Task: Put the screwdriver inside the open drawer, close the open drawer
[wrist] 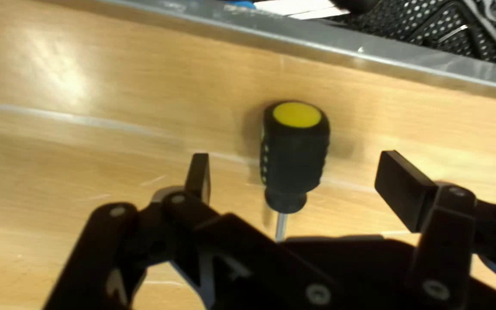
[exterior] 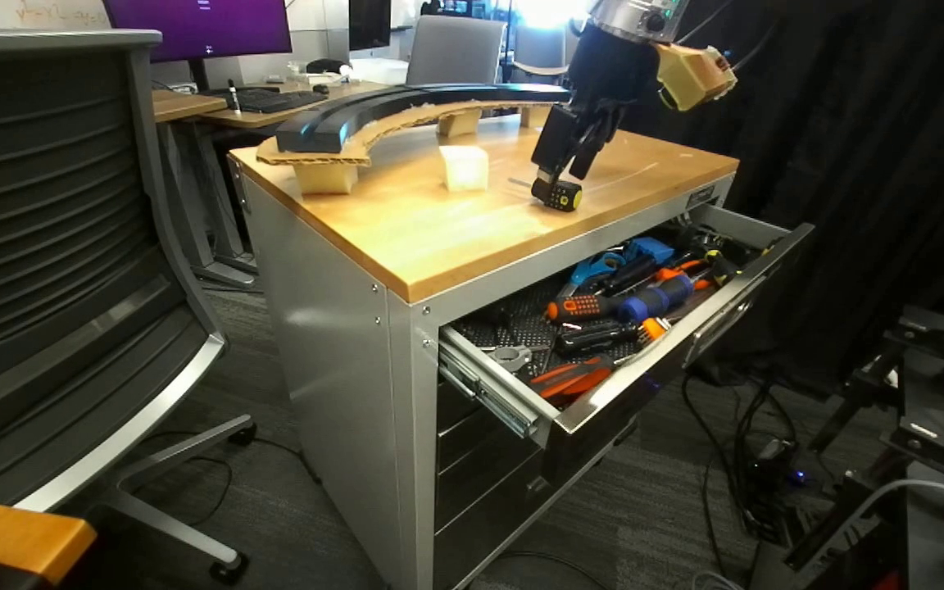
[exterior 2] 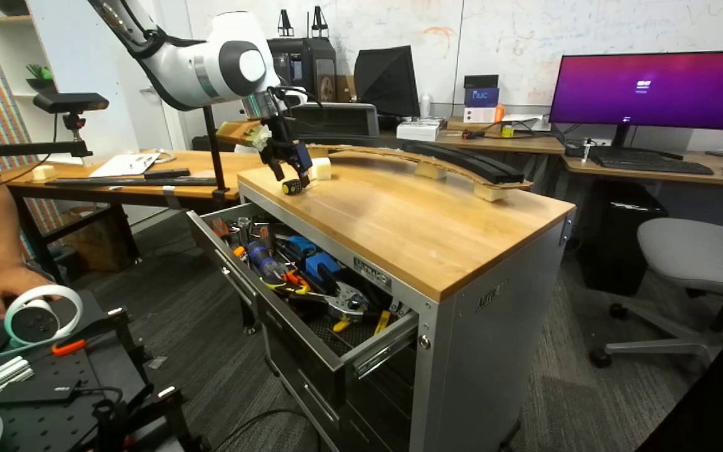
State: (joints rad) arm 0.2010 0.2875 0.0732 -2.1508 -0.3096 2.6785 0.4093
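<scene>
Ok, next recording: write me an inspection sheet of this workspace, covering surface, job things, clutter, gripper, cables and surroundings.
Surface: wooden top of the grey metal cabinet; pale marks and glare.
Job things: stubby yellow-capped screwdriver, lying on the wooden top; topmost drawer, open.
Clutter: hand tools in the drawer; curved black strip on cardboard and foam blocks; separate foam block.
Gripper: Robotiq gripper, open, jaws either side of the screwdriver's handle, with gaps in the wrist view.
Cables: black cable on the floor by the cabinet.
Surroundings: mesh office chair, lit monitor, person's hand at a ringed controller.
</scene>
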